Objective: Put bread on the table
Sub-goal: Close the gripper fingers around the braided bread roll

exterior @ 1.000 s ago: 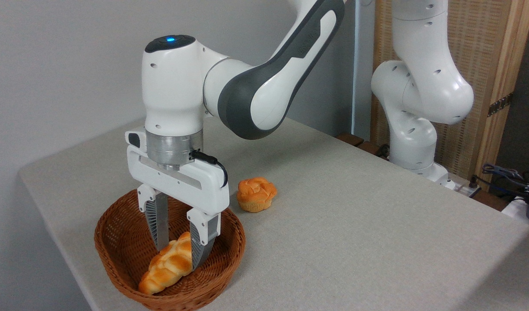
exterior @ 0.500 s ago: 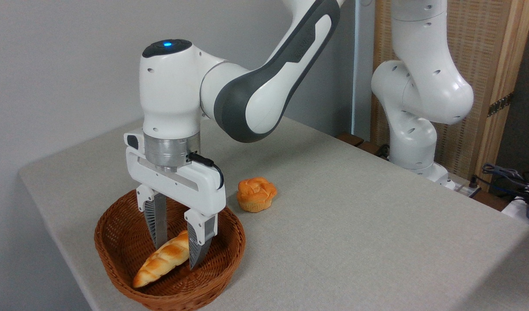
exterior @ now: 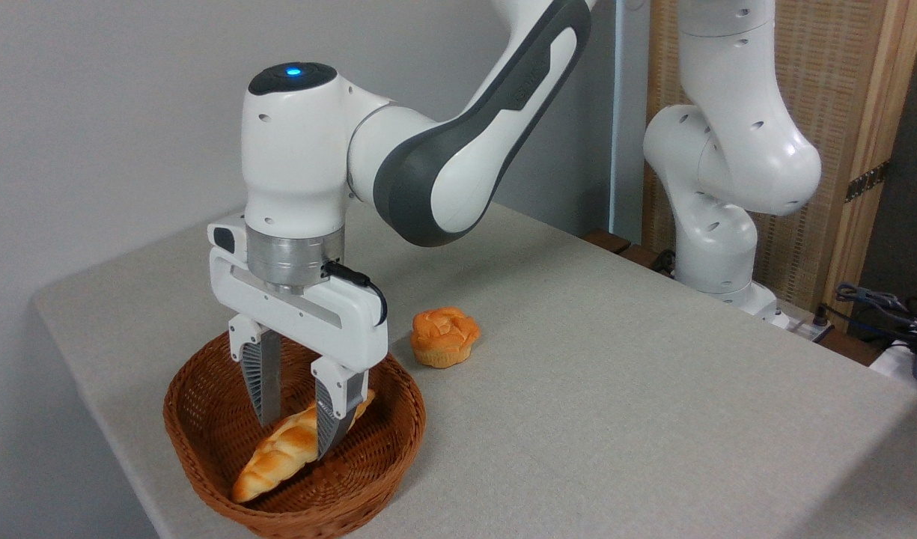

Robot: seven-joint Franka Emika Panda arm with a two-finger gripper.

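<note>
I see the gripper (exterior: 299, 433) pointing down into the wicker basket (exterior: 203, 449), its jaws narrowed on either side of the braided bread (exterior: 282, 457). The loaf lies tilted inside the basket, lower end toward 8 o'clock. A small round bun (exterior: 444, 337) sits on the table (exterior: 615, 389) at 2 o'clock from the basket.

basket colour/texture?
Brown woven wicker basket, clearest in the fixed camera view; the bread lies inside it.
</note>
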